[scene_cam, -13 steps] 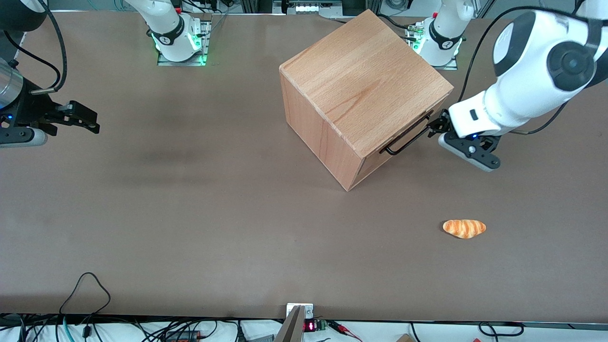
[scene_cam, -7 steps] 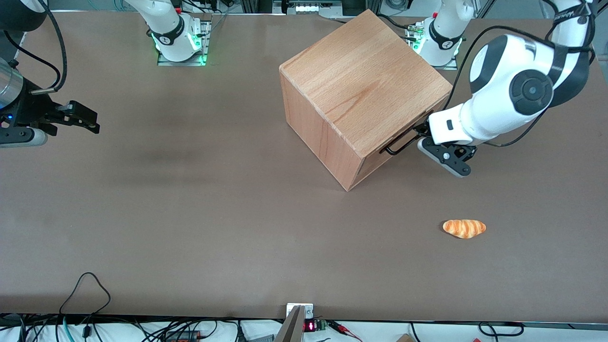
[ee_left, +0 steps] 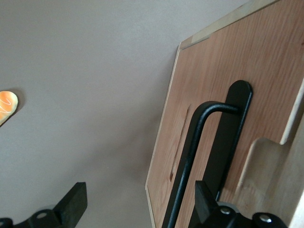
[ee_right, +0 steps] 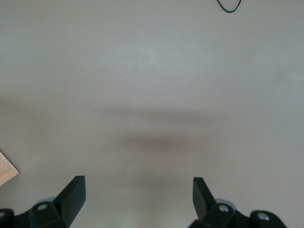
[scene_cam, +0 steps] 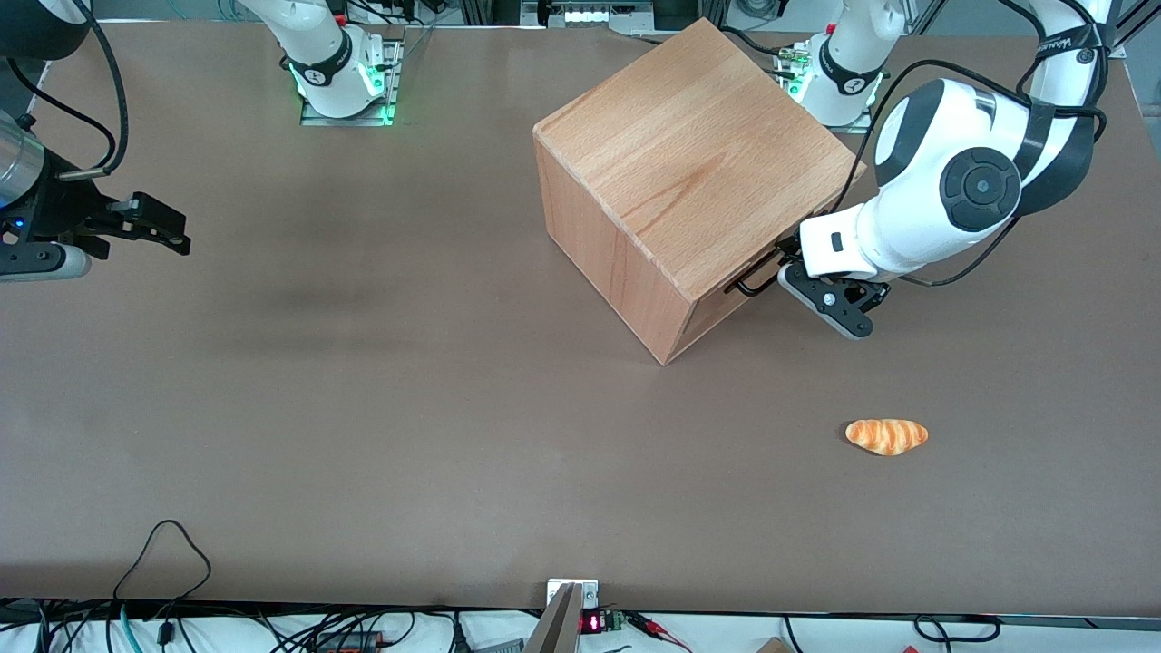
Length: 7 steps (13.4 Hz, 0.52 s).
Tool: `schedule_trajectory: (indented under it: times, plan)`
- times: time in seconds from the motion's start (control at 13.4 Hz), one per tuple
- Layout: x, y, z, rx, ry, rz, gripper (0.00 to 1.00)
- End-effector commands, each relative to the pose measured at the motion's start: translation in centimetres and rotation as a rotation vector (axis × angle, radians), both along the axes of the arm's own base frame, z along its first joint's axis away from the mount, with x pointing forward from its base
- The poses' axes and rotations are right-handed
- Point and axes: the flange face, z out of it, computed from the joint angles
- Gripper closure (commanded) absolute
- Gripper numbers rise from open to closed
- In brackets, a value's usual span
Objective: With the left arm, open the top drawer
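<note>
Since a second ago my gripper has closed in on the cabinet and now sits spread at the bar handle of the top drawer, which looks shut. One finger is nearer the bar; if I clamp off-centre, I risk slipping off or dragging the cabinet toward the croissant.
</note>
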Motion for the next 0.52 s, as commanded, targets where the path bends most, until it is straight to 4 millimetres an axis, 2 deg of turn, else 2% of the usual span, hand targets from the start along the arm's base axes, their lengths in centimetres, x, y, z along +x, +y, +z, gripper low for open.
schedule_trajectory:
  times: [0.0, 0.45]
  plan:
    - [-0.7, -1.0, -0.4, -0.024, 0.014, -0.024, 0.0]
    - [-0.2, -0.3, -2.5, -0.05, 0.048, -0.039, 0.0]
